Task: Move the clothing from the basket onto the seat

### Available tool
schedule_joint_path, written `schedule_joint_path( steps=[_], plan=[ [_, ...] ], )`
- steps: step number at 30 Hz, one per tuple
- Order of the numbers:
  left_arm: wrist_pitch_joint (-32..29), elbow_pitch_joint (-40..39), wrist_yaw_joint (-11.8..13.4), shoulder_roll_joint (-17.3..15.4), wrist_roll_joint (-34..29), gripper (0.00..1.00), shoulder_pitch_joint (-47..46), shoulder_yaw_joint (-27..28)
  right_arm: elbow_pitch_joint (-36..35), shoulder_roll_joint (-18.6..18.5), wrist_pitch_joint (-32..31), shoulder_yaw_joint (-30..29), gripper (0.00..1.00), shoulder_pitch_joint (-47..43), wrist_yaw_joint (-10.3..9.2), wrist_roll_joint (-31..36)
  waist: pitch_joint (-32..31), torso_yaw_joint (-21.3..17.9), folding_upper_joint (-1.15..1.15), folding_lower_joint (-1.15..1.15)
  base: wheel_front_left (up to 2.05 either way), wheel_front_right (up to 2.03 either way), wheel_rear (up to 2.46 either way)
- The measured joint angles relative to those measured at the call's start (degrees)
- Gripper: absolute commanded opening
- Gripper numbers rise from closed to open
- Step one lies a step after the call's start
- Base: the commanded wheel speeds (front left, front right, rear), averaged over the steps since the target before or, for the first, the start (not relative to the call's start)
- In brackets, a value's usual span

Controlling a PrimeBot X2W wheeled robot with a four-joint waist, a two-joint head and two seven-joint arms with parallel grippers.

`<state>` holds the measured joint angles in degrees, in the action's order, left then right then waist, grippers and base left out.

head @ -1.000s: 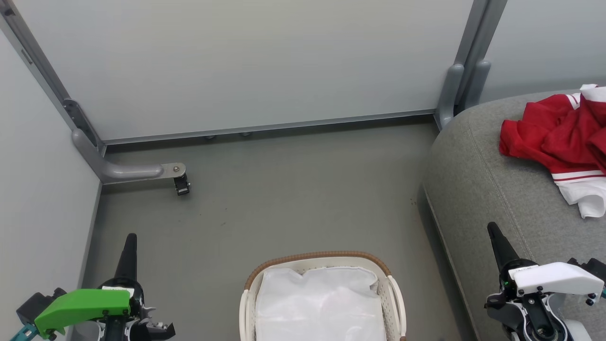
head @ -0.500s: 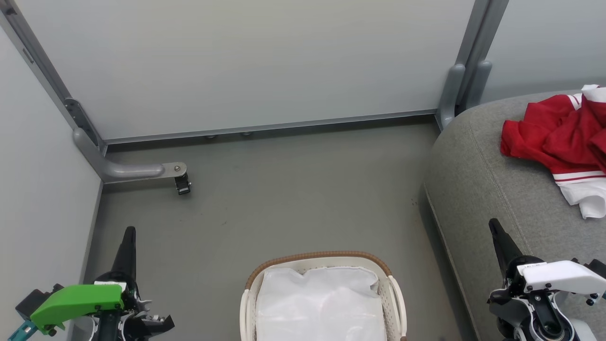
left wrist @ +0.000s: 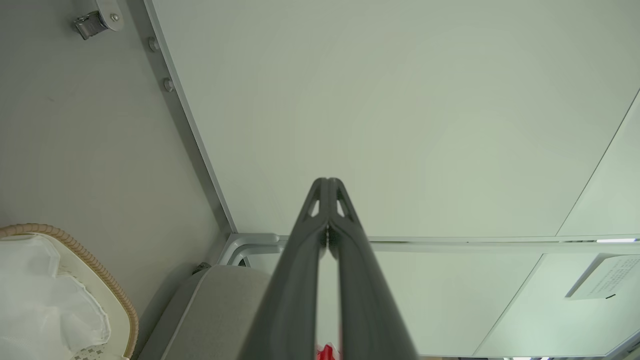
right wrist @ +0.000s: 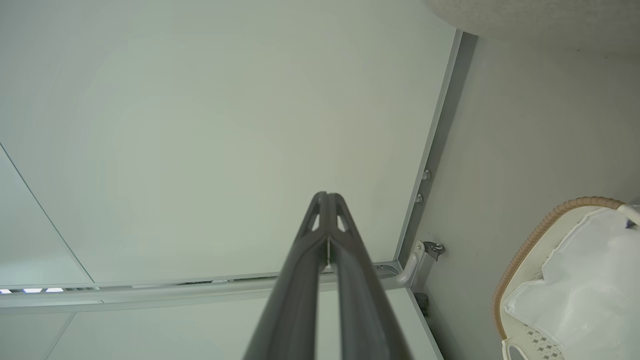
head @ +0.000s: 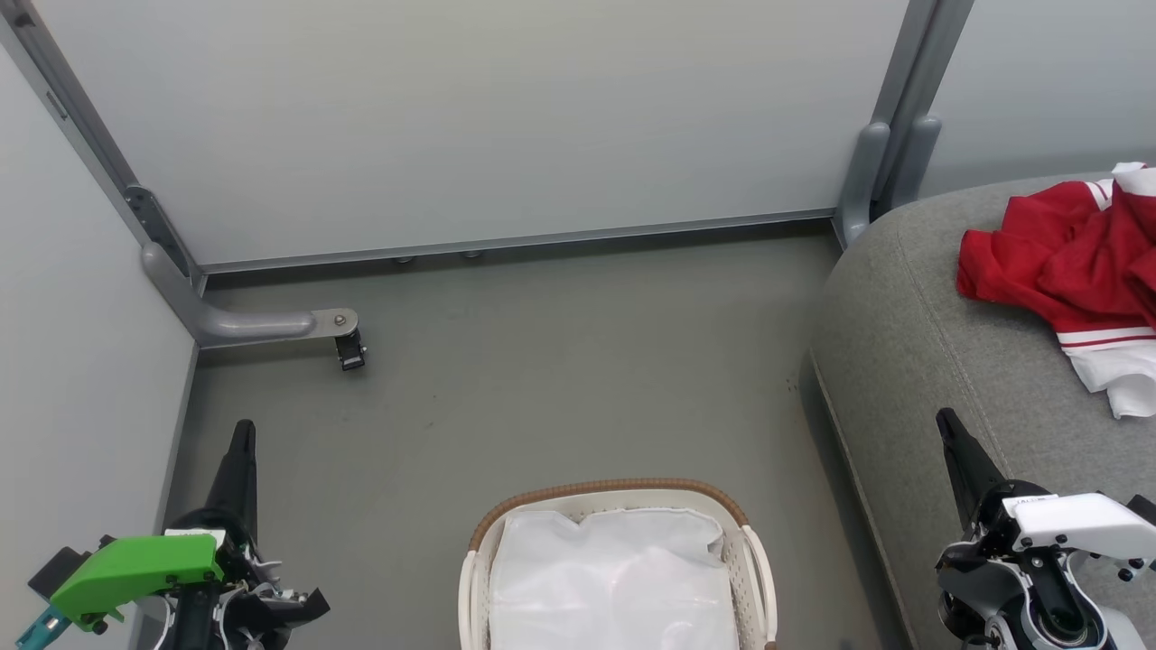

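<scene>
My left gripper [head: 242, 431] is closed, its two fingers pressed tip to tip with nothing between them. It hangs over the floor [head: 560, 388] to the left of the basket [head: 614, 490]. My right gripper [head: 945, 420] is closed and empty too, poised above the near edge of the seat [head: 903, 361], well apart from the clothing [head: 1057, 271]. The clothing lies in a rumpled red heap with white panels on top of the seat, toward its far right, and runs out of the head view's right edge. The basket stands on the floor between my grippers, just beside the seat. What I see of its inside is the white liner [head: 614, 578], with no red on it. Its near end is cut off by the bottom of the head view, so I cannot tell whether anything lies there.

I judge the moving step done, or all but done: the load is on the seat and neither gripper carries anything. What is in hand is the check. The next move calls for a look down at the hidden end of the basket. If red fabric is there, I must open one gripper, bring it down inside the rim and pinch the garment alone, clear of the liner, which looks loose and would likely lift with it. If nothing is there, my arms need only rest clear of basket and seat.
</scene>
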<state>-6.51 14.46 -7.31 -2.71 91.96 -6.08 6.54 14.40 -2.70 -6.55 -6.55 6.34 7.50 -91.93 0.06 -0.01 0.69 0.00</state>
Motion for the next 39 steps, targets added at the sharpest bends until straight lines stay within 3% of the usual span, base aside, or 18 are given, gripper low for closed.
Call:
schedule_joint_path(
  steps=[39],
  plan=[
    [-0.1, 0.0, 0.0, 0.0, 0.3, 0.00, -0.1, 0.0, -0.1, 0.0, 0.0, -0.1, 0.00, 0.1, 0.00, -0.3, 0.0, 0.0, 0.00, 0.00, 0.00, 0.00, 0.00]
  ],
)
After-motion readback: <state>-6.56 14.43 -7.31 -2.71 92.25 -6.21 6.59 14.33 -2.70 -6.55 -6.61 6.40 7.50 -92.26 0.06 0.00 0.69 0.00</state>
